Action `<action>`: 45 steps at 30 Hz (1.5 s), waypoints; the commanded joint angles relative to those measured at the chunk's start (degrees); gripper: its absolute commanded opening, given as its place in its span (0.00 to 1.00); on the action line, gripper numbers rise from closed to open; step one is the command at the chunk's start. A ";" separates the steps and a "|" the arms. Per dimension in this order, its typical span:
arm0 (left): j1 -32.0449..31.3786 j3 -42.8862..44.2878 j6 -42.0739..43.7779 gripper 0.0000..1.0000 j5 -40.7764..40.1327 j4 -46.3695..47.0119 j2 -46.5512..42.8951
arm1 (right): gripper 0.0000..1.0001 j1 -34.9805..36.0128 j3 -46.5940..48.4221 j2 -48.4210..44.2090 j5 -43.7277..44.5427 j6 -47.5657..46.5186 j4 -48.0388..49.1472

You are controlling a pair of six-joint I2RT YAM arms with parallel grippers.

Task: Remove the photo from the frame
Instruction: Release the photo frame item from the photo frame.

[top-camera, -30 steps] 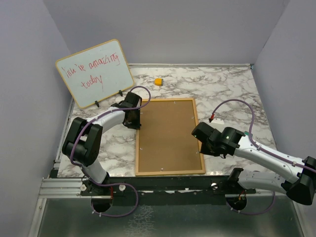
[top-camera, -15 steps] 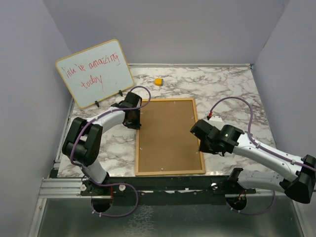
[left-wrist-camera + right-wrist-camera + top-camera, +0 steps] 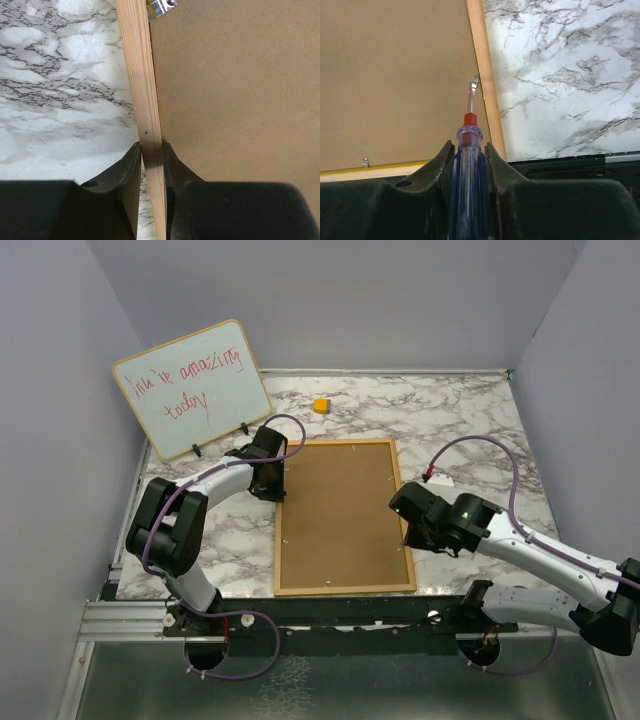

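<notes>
**Frame pinned face-down, screwdriver poised at its edge**

The frame (image 3: 340,515) lies back-up at the middle of the table (image 3: 450,420), so the photo sits hidden beneath the brown backing (image 3: 395,75). At the frame's 10 o'clock, the left gripper (image 3: 151,150) pinches the wooden side rail (image 3: 145,100) narrowly, likely steadying it against prying. At 4 o'clock, the right gripper (image 3: 469,145) clamps a blue-handled screwdriver (image 3: 467,185), its tip at the backing's edge, presumably meant for the clips (image 3: 365,161).

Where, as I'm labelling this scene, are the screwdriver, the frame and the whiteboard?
screwdriver (image 3: 468,182): right wrist view, on its blue handle.
frame (image 3: 341,517): top external view, on its brown back.
whiteboard (image 3: 192,387): top external view, on its white face.
</notes>
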 commanded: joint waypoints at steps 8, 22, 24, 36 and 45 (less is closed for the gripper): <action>-0.84 -0.46 2.02 0.00 -0.06 -2.14 2.08 | 0.00 0.26 -1.36 1.65 -0.55 2.15 -1.15; -0.84 -0.37 2.12 0.00 0.06 -2.17 2.08 | 0.01 0.24 -2.45 4.64 -0.75 2.13 1.33; -0.84 -0.37 2.12 0.00 0.03 -2.17 2.08 | 0.00 0.25 -2.25 4.23 -0.39 2.13 1.37; -0.84 -0.37 2.12 0.00 0.17 -2.17 2.12 | 0.01 0.29 -2.76 2.31 -2.03 0.39 4.31; -0.90 -0.37 2.12 0.00 0.17 -2.17 2.07 | 0.00 0.30 -0.75 2.34 0.45 1.22 0.89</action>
